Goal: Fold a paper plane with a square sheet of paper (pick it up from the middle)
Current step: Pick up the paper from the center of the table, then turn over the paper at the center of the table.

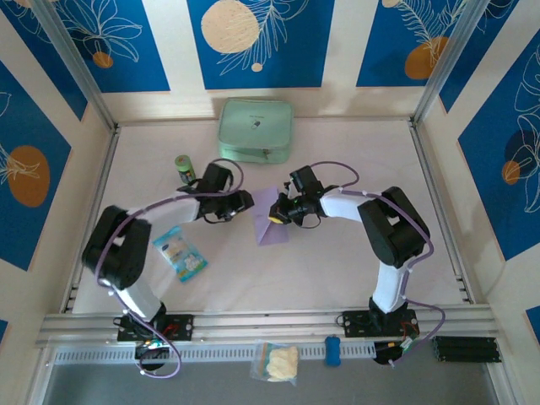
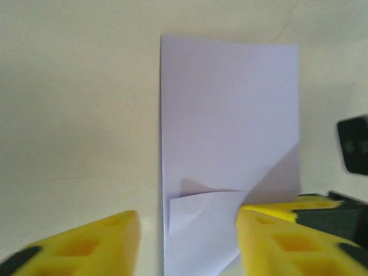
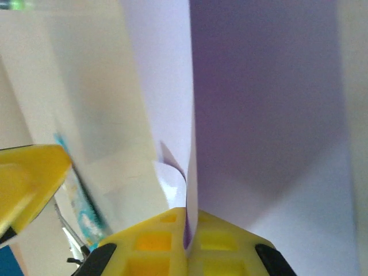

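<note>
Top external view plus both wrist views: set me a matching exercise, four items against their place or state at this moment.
Items:
1 right gripper
2 left gripper
3 mint-green pouch
4 snack packet

Place or state:
a lying on the table, left of the paper
b pinched shut on the lavender paper
c at the table's far edge
d open, fingers apart over the paper

Pairs: 1-b; 2-d; 3-c; 4-a

Blue-and-cream panelled walls (image 1: 261,42) with leaf and circle prints are enclosing a pale bench (image 1: 329,261); an aluminium rail (image 1: 253,323) is running along its near edge, under even light.
</note>
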`<act>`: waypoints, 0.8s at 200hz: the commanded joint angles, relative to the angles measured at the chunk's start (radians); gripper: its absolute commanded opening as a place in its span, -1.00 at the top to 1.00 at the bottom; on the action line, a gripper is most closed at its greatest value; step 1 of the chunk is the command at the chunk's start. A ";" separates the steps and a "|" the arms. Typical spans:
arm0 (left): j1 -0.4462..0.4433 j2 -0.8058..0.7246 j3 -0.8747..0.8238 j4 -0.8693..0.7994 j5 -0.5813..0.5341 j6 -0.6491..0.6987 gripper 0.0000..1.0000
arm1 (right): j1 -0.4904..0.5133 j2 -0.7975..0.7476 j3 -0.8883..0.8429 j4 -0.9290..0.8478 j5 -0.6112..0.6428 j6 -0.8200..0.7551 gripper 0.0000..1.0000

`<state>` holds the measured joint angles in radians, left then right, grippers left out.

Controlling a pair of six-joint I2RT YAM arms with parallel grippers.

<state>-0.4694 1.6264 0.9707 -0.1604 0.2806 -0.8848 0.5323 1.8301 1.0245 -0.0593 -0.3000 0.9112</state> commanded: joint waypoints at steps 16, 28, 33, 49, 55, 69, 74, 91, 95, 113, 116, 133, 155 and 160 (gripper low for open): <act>0.030 -0.193 -0.111 0.079 0.077 0.007 -0.43 | -0.020 -0.127 -0.019 0.113 -0.110 -0.025 0.94; 0.031 -0.224 -0.141 0.115 0.119 -0.012 -0.79 | -0.030 -0.147 -0.024 0.143 -0.150 -0.011 0.94; 0.031 -0.233 -0.152 0.135 0.139 -0.026 -0.94 | -0.034 -0.154 -0.026 0.154 -0.163 -0.002 0.94; 0.029 -0.242 -0.202 0.234 0.209 -0.090 -0.99 | -0.044 -0.174 -0.030 0.196 -0.215 0.021 0.94; 0.029 -0.241 -0.220 0.284 0.232 -0.119 -0.99 | -0.047 -0.179 -0.032 0.209 -0.231 0.031 0.94; 0.026 -0.238 -0.262 0.395 0.273 -0.176 -0.99 | -0.051 -0.189 -0.032 0.231 -0.260 0.044 0.93; 0.025 -0.237 -0.272 0.424 0.280 -0.189 -0.99 | -0.052 -0.192 -0.033 0.237 -0.272 0.050 0.93; 0.017 -0.235 -0.286 0.482 0.291 -0.199 -1.00 | -0.054 -0.196 -0.037 0.255 -0.293 0.067 0.93; 0.015 -0.234 -0.287 0.488 0.296 -0.198 -1.00 | -0.056 -0.195 -0.038 0.260 -0.298 0.070 0.93; 0.011 -0.233 -0.286 0.504 0.303 -0.187 -0.99 | -0.063 -0.190 -0.045 0.288 -0.324 0.095 0.93; 0.011 -0.235 -0.286 0.507 0.304 -0.187 -0.98 | -0.062 -0.189 -0.046 0.291 -0.326 0.098 0.93; 0.007 -0.238 -0.286 0.521 0.305 -0.171 -0.99 | -0.064 -0.185 -0.050 0.308 -0.342 0.112 0.93; 0.003 -0.242 -0.284 0.532 0.298 -0.157 -0.99 | -0.066 -0.178 -0.053 0.329 -0.360 0.127 0.93; 0.003 -0.243 -0.284 0.528 0.294 -0.154 -0.99 | -0.067 -0.178 -0.055 0.332 -0.361 0.129 0.93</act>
<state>-0.4568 1.3922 0.6849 0.3164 0.5541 -1.0538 0.4721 1.6634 0.9874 0.2325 -0.6056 1.0088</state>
